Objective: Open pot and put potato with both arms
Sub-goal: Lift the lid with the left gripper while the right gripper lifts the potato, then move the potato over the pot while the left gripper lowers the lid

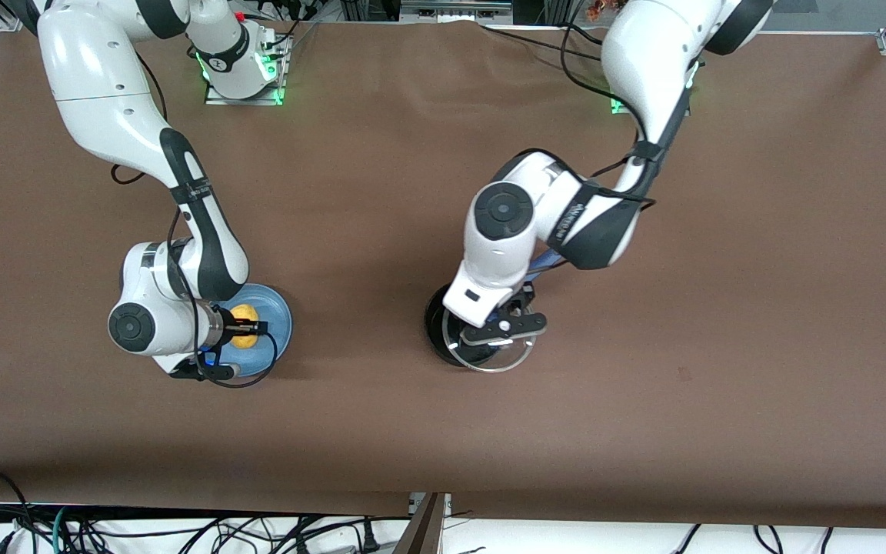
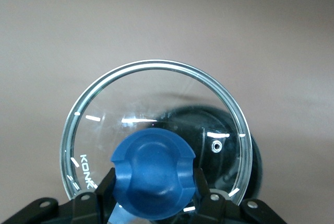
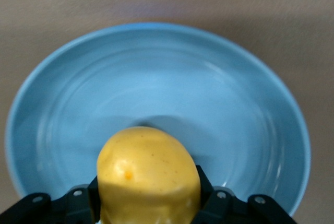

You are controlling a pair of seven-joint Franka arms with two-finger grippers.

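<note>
Your left gripper (image 1: 506, 327) is clamped on the glass lid's blue knob (image 2: 153, 172), lid (image 2: 156, 135) lifted off-centre over the black pot (image 1: 443, 327). At the table's 9 o'clock, your right gripper (image 1: 247, 329) squeezes the potato (image 3: 148, 179) over the light-blue plate (image 3: 219, 93).

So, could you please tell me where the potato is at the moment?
The potato sits between the right gripper's fingers over the light-blue plate, toward the right arm's end of the table, well apart from the pot.
</note>
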